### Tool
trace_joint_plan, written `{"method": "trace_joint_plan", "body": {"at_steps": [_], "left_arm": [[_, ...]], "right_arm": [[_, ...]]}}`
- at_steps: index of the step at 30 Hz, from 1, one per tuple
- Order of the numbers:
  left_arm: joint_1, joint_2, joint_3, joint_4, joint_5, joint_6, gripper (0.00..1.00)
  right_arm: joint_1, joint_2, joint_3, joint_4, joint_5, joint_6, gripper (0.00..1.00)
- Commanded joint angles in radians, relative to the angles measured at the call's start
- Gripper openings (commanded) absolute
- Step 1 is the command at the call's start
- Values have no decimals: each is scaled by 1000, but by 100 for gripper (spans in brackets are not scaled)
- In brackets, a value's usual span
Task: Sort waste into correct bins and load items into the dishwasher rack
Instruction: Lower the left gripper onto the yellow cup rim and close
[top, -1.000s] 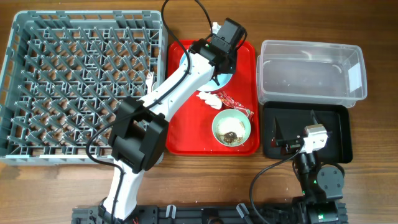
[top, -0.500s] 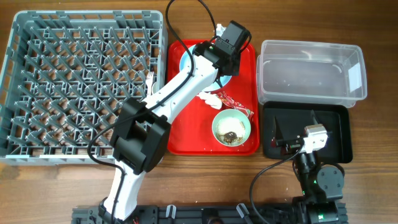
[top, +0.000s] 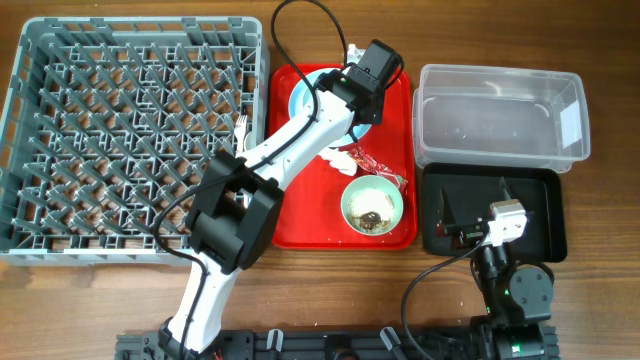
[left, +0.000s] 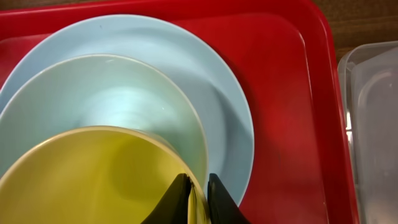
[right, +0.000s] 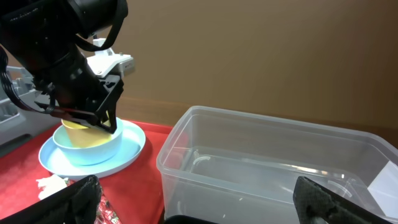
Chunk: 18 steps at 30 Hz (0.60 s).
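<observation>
A yellow cup (left: 93, 180) stands inside a pale green-blue bowl (left: 118, 93) on the light blue plate (left: 224, 93), at the far end of the red tray. My left gripper (left: 198, 199) is shut on the cup's right rim; it also shows in the overhead view (top: 358, 98) and the right wrist view (right: 102, 121). A second bowl (top: 372, 206) holds brown and white scraps. A white tissue (top: 335, 155) and a red wrapper (top: 372, 165) lie beside it. My right gripper (right: 199, 205) is open and empty over the black tray (top: 540, 215), facing the clear tub (right: 267, 162).
The grey rack (top: 130, 140) fills the left of the table, with a white fork (top: 241, 127) at its right edge. The red tray (top: 300, 225) lies between the rack and the bins. The clear tub (top: 500, 115) stands behind the black tray.
My left gripper has shifted a little down over the plate stack. The right arm has not moved.
</observation>
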Motion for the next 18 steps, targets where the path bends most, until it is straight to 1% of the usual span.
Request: {"method": "trace_joint_plan", "body": {"at_steps": [1,6,8,10,12,18], "left_arm": [[3,-13,-8,7,-31,5,11],[3,-37,-8,5,-35,5,11],[3,-36,-8,0,-35,5,8],[5,-36,-8,-2,-39,6,8],[6,-36,-8,-2,-39,6,19],[7,-36,-8,-2,-39,6,20]], "right_arm": [[-5,-2,-1,4,-9,-5,100],[-5,-2,-1,4,-9,-5,100],[-5,-2,-1,4,-9,-5,100],[-5,-2,-1,4,-9,-5,100],[-5,-2,-1,4,-9,-5,100],[-5,-2,-1,4,-9,-5,100]]}}
